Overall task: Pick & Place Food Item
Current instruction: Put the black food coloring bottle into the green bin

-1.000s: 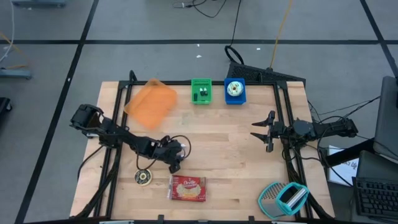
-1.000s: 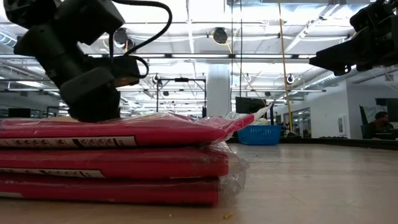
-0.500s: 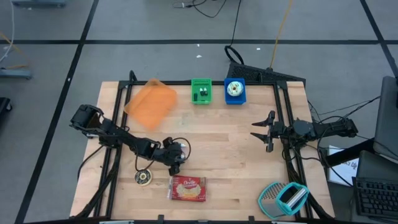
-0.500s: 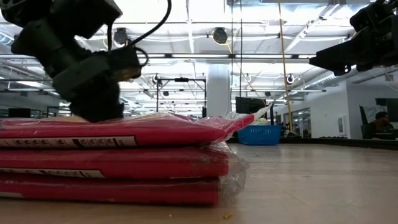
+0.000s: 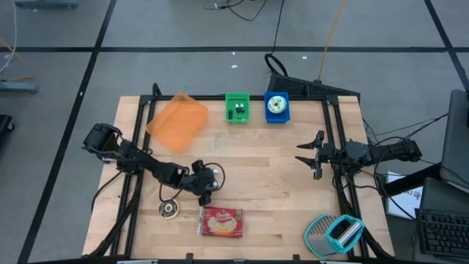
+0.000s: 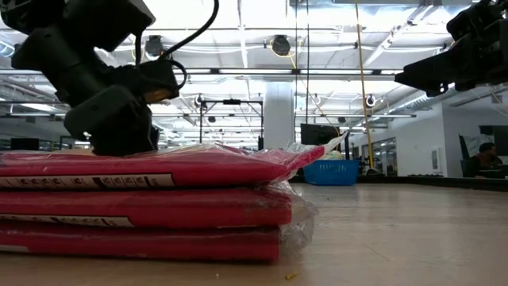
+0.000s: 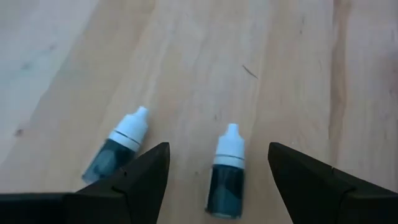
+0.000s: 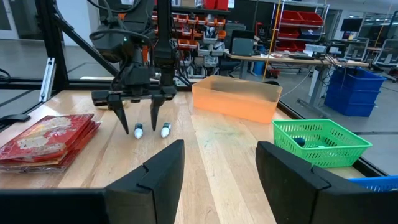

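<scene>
Near the front edge of the desk (image 5: 278,213), as I see it from the remote console:
Food item: red popcorn pack (image 5: 221,223) lies flat and untouched, a stack of red sleeves in clear wrap.
Left gripper (image 5: 204,192): just behind the pack, pointing down, fingers (image 7: 134,180) spread and holding nothing; I judge I am lined up over a bottle.
Dropper bottles (image 7: 227,168): two lie on the wood right under those fingers, one between them.
Right gripper (image 5: 314,155): parked well apart at the right rail, fingers partly open, empty, waiting.
Orange tray (image 5: 178,121): at the back left.
Green basket (image 5: 237,107): beside it, holds small items, likely the drop spot.
</scene>
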`<control>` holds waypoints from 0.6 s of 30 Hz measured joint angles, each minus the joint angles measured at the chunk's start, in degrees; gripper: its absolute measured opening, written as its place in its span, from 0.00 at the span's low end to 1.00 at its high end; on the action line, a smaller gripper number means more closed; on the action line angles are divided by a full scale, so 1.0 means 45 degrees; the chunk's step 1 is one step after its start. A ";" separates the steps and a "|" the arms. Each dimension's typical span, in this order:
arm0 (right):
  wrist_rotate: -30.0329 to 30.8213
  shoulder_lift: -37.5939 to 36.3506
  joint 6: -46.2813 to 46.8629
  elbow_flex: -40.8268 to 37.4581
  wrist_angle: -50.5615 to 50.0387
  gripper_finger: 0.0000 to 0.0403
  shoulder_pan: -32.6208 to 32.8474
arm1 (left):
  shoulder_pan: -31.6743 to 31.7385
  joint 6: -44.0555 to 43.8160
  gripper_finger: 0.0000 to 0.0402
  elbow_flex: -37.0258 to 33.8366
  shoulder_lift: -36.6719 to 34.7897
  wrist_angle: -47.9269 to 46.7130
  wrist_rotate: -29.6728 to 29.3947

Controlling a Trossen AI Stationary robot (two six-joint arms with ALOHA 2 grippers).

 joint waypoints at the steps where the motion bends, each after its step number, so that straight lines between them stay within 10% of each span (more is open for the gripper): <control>1: 0.0000 0.0000 0.0000 0.0000 0.0000 0.46 0.0001 | -0.0002 0.0002 0.68 0.0000 -0.0002 0.0010 -0.0141; 18: 0.0000 0.0000 0.0000 0.0000 0.0000 0.46 0.0005 | -0.0439 -0.0475 0.68 0.0010 0.0101 0.0200 -0.0368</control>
